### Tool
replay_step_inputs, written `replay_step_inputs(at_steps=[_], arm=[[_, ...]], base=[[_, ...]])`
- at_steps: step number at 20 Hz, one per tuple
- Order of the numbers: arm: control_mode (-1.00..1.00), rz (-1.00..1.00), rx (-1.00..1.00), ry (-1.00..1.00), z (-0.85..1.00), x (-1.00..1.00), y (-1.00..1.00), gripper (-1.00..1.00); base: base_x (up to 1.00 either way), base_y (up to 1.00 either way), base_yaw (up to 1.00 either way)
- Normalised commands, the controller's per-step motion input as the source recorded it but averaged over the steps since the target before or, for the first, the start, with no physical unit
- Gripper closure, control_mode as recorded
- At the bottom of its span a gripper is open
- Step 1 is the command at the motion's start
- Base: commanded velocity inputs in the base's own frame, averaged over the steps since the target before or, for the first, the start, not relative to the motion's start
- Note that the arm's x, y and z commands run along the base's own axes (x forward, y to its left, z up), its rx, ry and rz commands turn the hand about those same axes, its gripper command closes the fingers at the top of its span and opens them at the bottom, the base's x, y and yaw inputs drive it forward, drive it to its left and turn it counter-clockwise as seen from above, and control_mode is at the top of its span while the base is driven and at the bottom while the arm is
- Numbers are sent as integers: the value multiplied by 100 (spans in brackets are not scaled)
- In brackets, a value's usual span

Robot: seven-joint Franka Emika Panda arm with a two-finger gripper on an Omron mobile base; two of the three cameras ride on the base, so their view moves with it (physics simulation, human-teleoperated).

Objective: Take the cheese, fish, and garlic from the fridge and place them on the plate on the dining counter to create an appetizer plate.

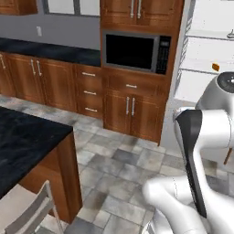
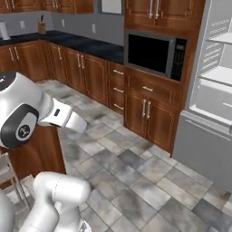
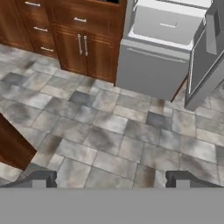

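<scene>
The fridge stands open beside the microwave, white shelves on show, and there on a shelf sits the cheese, a small orange speck level with the microwave's lower edge. Something small and pale rests on the shelf above it at the picture's edge, too tiny to name. From the right base view the fridge shows its ribbed inner wall and bare white shelves, just past the microwave.

Looking along the hand, the gripper is spread wide, both fingertips far apart with nothing between them, hovering over the grey tiled floor. Ahead of it lies the fridge's white drawer above the grey lower front, and the fridge door hangs open on the far side from the wooden cabinets.

The dining counter, black marbled surface on a reddish-brown base, lies well apart from the fridge, across the floor from the microwave, with a pale chair tucked at its near corner.
</scene>
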Motion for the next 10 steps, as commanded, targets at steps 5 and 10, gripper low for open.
replay_step_inputs(at_steps=[5,10], arm=[[100,0,0,0,0,0,0,-100],[100,0,0,0,0,0,0,-100]], base=[[73,-65,-44],[95,-34,-35]])
